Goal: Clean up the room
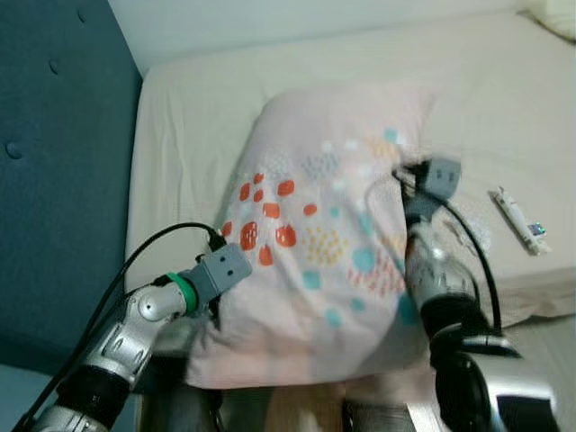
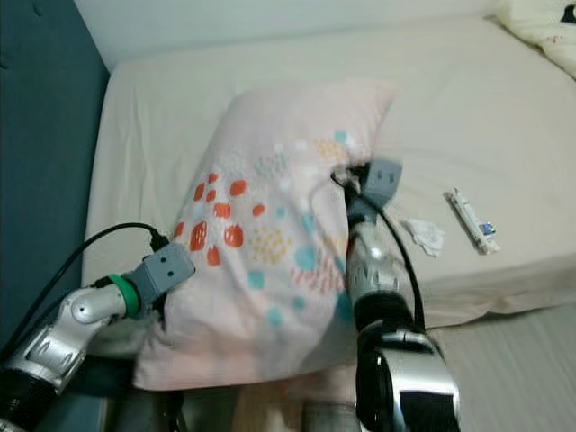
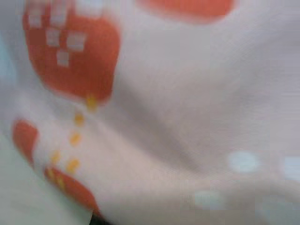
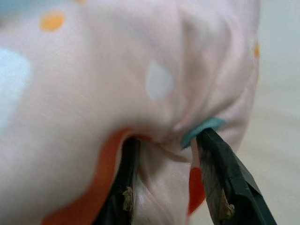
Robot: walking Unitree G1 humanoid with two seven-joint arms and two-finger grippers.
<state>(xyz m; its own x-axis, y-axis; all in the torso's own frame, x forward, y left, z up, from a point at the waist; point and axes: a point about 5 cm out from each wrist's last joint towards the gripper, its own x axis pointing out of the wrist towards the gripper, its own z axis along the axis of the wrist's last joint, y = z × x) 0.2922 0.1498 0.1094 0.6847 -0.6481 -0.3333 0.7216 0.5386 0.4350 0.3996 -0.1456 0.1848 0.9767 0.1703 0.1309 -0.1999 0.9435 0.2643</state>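
- Where the bed point(image 1: 207, 99) meets the dark blue padded headboard point(image 1: 54, 171) on the robot's left, a pale pink pillow point(image 1: 315, 225) printed with orange, teal and yellow spots lies lengthwise over the cream sheet, its near end hanging past the mattress edge toward the robot.
- The left gripper point(image 1: 211, 310) sits at the pillow's near left corner, its wrist block pressed against the fabric; the fingers are tucked out of sight there — whether they are apart or closed on the cloth I cannot tell. The left wrist view is blurred pillow print pressed close to the lens.
- The right gripper point(image 4: 164, 183) is at the pillow's right edge, about halfway along it. In the right wrist view its two black fingers point(image 4: 225, 178) stand on either side of a bunched fold of the pillowcase and pinch it between them.
- The pillow's far end stops well short of the wall side of the bed, so bare sheet runs beyond it and along a narrow strip between its left edge and the headboard.
- To the right of the pillow the sheet is open — a crumpled white tissue point(image 2: 423, 234) lies just beside the right arm, and a slim white tube-like item point(image 2: 472, 222) with a blue mark lies a little farther right, near the mattress's front edge.
- A second pale cushion corner point(image 2: 540, 27) shows at the far right of the bed.
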